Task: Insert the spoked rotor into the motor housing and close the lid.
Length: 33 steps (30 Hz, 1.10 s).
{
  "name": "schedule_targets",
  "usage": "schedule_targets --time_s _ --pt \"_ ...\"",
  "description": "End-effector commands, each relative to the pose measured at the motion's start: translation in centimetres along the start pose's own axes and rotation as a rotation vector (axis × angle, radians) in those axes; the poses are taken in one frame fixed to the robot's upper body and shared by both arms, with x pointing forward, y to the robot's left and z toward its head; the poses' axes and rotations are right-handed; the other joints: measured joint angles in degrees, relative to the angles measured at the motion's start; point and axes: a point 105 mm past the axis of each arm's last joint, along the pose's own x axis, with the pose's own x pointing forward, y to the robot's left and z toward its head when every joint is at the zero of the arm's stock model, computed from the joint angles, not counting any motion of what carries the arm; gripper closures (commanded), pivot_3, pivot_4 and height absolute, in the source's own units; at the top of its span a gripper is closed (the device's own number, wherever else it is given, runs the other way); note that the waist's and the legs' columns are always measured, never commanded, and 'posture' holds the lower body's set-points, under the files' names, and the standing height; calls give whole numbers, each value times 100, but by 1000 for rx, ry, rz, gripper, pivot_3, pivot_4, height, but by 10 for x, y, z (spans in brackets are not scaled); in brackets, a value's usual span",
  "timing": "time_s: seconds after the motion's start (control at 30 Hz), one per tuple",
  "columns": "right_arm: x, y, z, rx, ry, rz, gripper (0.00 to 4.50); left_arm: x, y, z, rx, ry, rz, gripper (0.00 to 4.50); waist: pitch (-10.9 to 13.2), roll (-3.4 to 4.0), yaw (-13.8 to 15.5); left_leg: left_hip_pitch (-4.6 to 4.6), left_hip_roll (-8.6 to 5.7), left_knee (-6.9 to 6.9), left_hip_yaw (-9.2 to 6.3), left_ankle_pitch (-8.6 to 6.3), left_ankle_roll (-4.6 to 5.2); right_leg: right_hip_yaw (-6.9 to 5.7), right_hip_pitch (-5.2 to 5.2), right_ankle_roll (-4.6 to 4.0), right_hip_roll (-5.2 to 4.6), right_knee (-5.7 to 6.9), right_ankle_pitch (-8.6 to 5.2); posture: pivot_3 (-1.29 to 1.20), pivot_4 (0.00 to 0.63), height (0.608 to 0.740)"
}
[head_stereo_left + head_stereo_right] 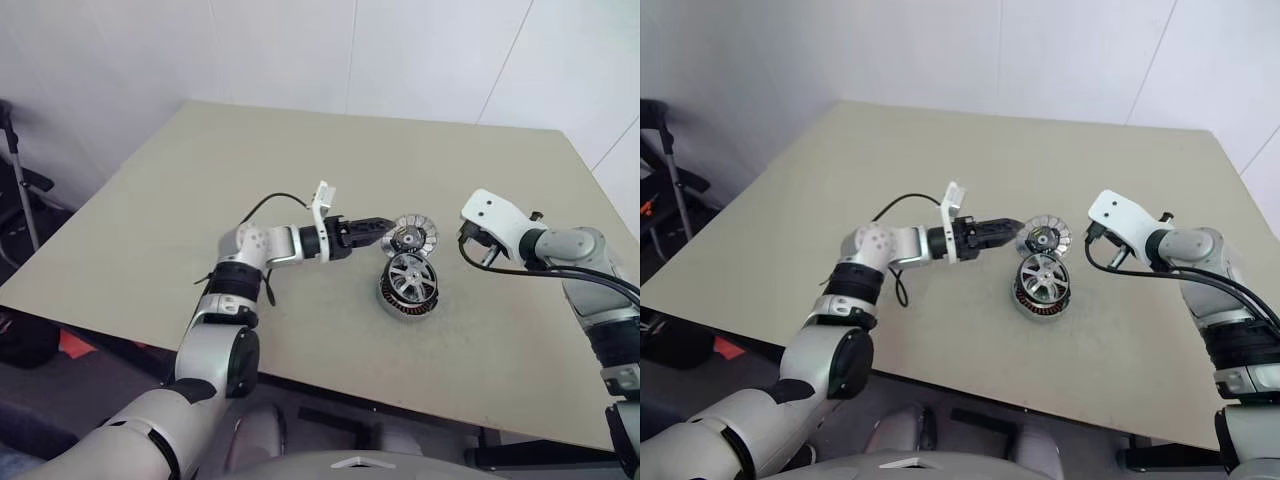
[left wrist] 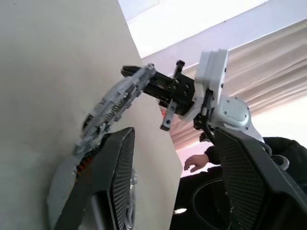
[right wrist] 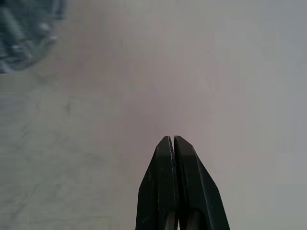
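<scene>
- Motor housing (image 1: 408,292): one, on the beige counter (image 1: 200,200), toward its near right part. It sits flat, open mouth up, axis vertical. Dark teeth and reddish windings show at its near rim.
- Spoked rotor (image 1: 411,274): one, seated in the housing's mouth, silver spokes facing up, axis in line with the housing's.
- Lid (image 1: 412,236): one, just behind the housing, joined at the housing's far edge. It stands tilted up, not closed; the ribbed face with dark centre leans back, turned up and toward the near side.
- Left tool (image 1: 386,229): one, reaching level from the left toward the lid, long axis running left to right. Its black fingers are partly apart, tips at the lid's left edge. In the left wrist view the lid's rim lies beside one mesh-faced finger (image 2: 120,177); I cannot tell whether it is gripped.
- Right tool (image 3: 173,141): one, fingers pressed together, holding nothing, over bare counter to the right of the housing, apart from it.
- Person's hand (image 2: 195,162): one, seen past the counter in the left wrist view.
</scene>
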Motion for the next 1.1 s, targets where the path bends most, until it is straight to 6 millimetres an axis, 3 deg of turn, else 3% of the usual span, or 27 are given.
schedule_targets --time_s 0.03,0.17,0.27,0.5,0.77,1.1 --pt "-26 4 28 -17 -124 59 4500 -21 0 8 173 -45 59 1716 2 4 7 2 0 -1 0 0 0 0 1 -4 0 1 -2 0 0 740" --pt "-37 8 30 84 -179 84 4500 -42 3 11 264 -87 121 1716 3 5 20 -1 1 2 0 -1 -2 0 3 -3 -1 -1 -3 0 0 740" --pt "-43 12 20 186 -183 116 4500 -54 -1 16 276 -133 134 1716 3 3 43 14 0 4 -3 -4 -26 1 24 -2 -2 -1 -3 0 0 740" --pt "-54 31 5 198 -143 260 4500 -50 -1 13 274 -159 146 1716 3 4 18 38 1 1 -3 2 -36 2 40 5 0 0 -7 0 0 740" --pt "-42 45 52 156 -285 303 4500 -44 2 9 261 -158 147 1716 1 7 -3 31 8 -5 -4 6 -41 2 22 6 11 3 -7 0 0 740" --pt "-21 68 78 111 -332 360 4500 -48 8 11 259 -165 181 1716 1 7 13 16 6 -4 -5 5 -41 2 15 5 10 4 -6 0 0 740"
